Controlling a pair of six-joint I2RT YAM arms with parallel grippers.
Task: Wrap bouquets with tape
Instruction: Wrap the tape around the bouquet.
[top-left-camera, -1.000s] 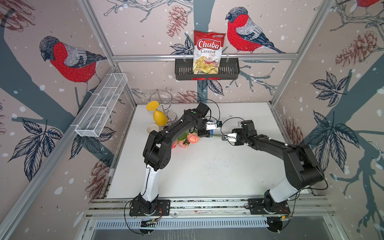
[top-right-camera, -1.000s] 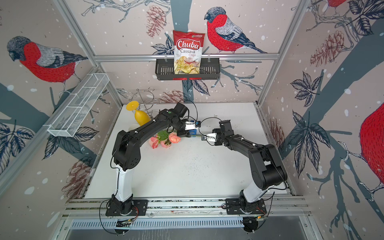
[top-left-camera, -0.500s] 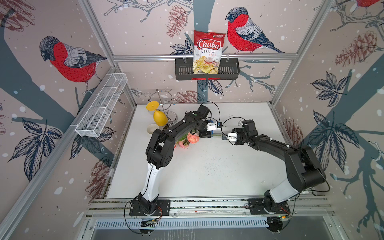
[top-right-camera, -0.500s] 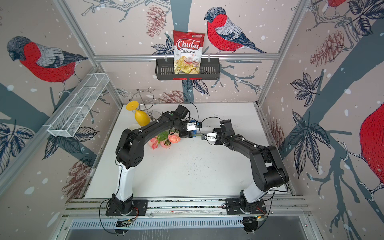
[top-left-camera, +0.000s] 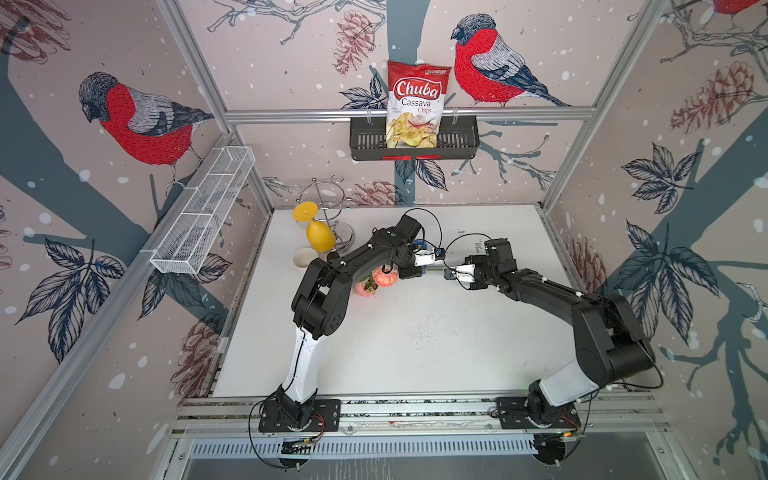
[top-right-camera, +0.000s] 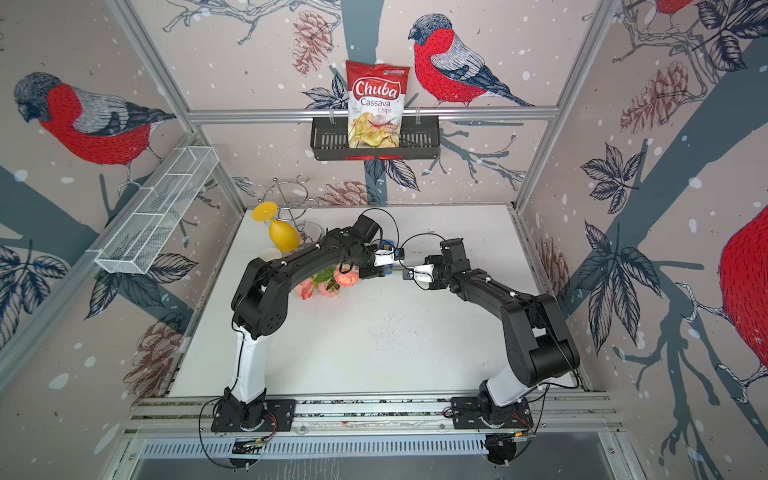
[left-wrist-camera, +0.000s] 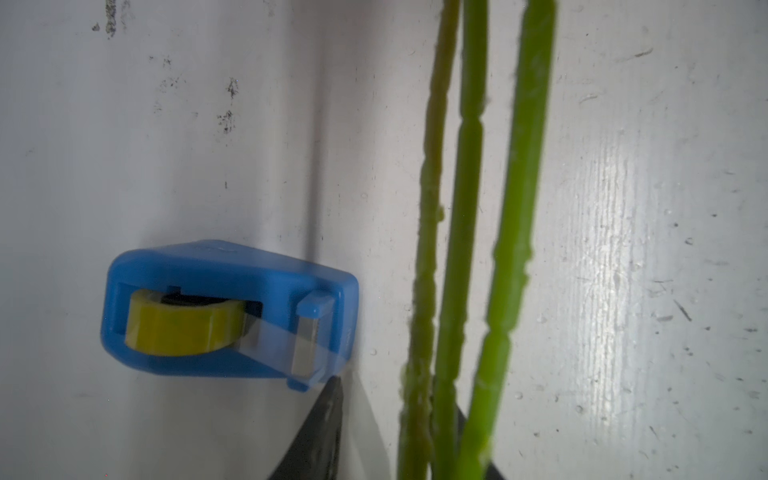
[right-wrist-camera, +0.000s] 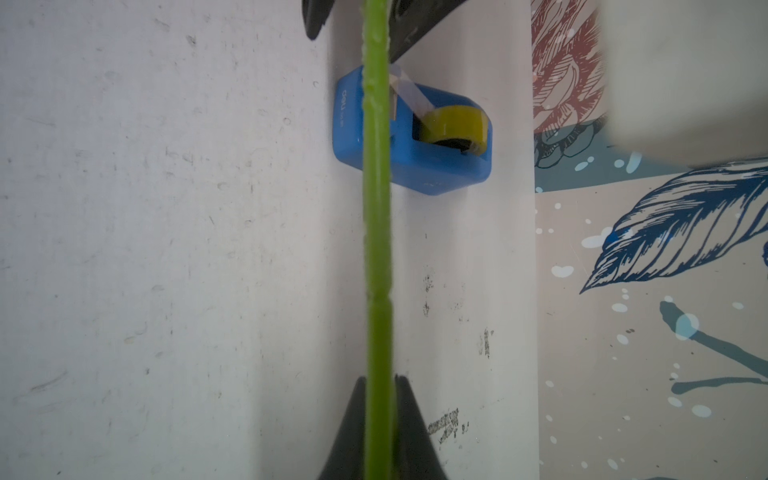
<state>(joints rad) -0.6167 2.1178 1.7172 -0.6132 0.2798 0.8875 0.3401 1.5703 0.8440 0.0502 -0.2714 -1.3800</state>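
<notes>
The bouquets are one bunch of pink-peach roses (top-left-camera: 384, 276) (top-right-camera: 345, 276) lying on the white table, its thin green stems (left-wrist-camera: 469, 208) (right-wrist-camera: 377, 249) stretched between my two arms. My right gripper (right-wrist-camera: 379, 380) (top-left-camera: 451, 275) is shut on the stems near their free end. My left gripper (left-wrist-camera: 397, 399) (top-left-camera: 409, 272) straddles the stems nearer the blooms, open, with a gap between one finger (left-wrist-camera: 328, 415) and the stems. The tape (left-wrist-camera: 183, 328) (right-wrist-camera: 455, 124), a yellowish roll, sits in a blue dispenser (left-wrist-camera: 232, 266) (right-wrist-camera: 415, 166) beside the stems. That finger's tip is at the dispenser's cutter end.
A yellow goblet (top-left-camera: 320, 235), a wire stand (top-left-camera: 328, 199) and a small white cup (top-left-camera: 305, 257) crowd the back left corner. A chips bag (top-left-camera: 415, 104) stands in a black basket (top-left-camera: 361, 141) on the back wall. A white wire shelf (top-left-camera: 203, 216) hangs on the left wall.
My left gripper's jaws have narrowed around the stems and its wrist has shifted slightly. The right arm has shifted slightly, but its grip has not changed.
</notes>
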